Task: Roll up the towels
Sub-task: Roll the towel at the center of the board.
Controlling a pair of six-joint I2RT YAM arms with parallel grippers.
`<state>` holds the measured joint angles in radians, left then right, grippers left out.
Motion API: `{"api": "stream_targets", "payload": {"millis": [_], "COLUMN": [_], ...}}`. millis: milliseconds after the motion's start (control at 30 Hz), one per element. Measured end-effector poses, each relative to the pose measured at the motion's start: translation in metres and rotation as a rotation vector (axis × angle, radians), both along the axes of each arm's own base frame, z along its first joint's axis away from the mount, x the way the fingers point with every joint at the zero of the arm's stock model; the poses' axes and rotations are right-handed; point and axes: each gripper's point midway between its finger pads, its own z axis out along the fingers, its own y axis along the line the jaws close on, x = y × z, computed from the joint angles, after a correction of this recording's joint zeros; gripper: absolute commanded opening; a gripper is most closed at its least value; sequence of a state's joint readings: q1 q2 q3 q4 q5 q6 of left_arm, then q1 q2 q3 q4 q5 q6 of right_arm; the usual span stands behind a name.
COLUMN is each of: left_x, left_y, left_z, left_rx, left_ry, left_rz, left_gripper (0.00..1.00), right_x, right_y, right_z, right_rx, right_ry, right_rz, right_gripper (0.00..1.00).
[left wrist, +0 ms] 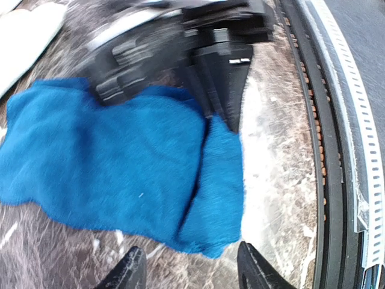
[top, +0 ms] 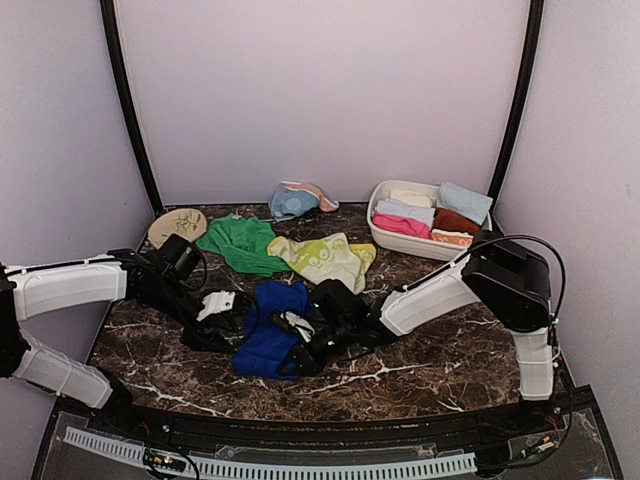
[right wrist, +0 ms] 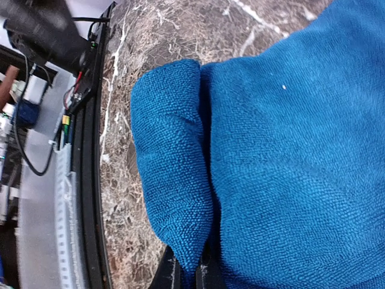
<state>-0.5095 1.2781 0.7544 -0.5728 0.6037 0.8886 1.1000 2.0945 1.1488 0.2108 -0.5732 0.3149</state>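
Though right jaws tight on royal blue towel (top: 262,345), left jaws apart; brown marble table (top: 450,352), lilac walls (top: 320,100).

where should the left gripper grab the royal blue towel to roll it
Take the folded-over strip of the royal blue towel at its free left end, away from where the right gripper pinches it. Come from above: that doubled lip is thick, while the rest lies flat.

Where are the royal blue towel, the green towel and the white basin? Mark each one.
royal blue towel (left wrist: 114,162): left wrist view, flat middle of the cloth.
green towel (top: 240,245): top view, centre of the crumpled cloth.
white basin (top: 410,243): top view, its near wall.
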Motion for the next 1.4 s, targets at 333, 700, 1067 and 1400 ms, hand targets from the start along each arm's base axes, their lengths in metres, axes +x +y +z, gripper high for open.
{"api": "stream_targets", "payload": {"millis": [333, 700, 1067, 1400], "left_x": [-0.032, -0.018, -0.012, -0.011], "left_y": [-0.03, -0.04, -0.037, -0.035], "left_z": [-0.038, -0.057, -0.065, -0.063], "left_rx": [0.144, 0.202, 0.199, 0.116], "left_ry": [-0.075, -0.142, -0.083, 0.256], "left_rz": [-0.175, -0.153, -0.112, -0.07], "left_gripper": [0.52, 0.37, 0.04, 0.04], "right_x": [0.006, 0.009, 0.015, 0.063], "right_y": [-0.007, -0.012, -0.013, -0.083], "right_z": [-0.001, -0.002, -0.001, 0.016], "right_rx": [-0.009, -0.059, -0.067, -0.087], "right_ry": [0.344, 0.498, 0.514, -0.048], "right_rz": [-0.069, -0.136, -0.175, -0.484], "right_gripper": [0.0, 0.0, 0.31, 1.0]}}
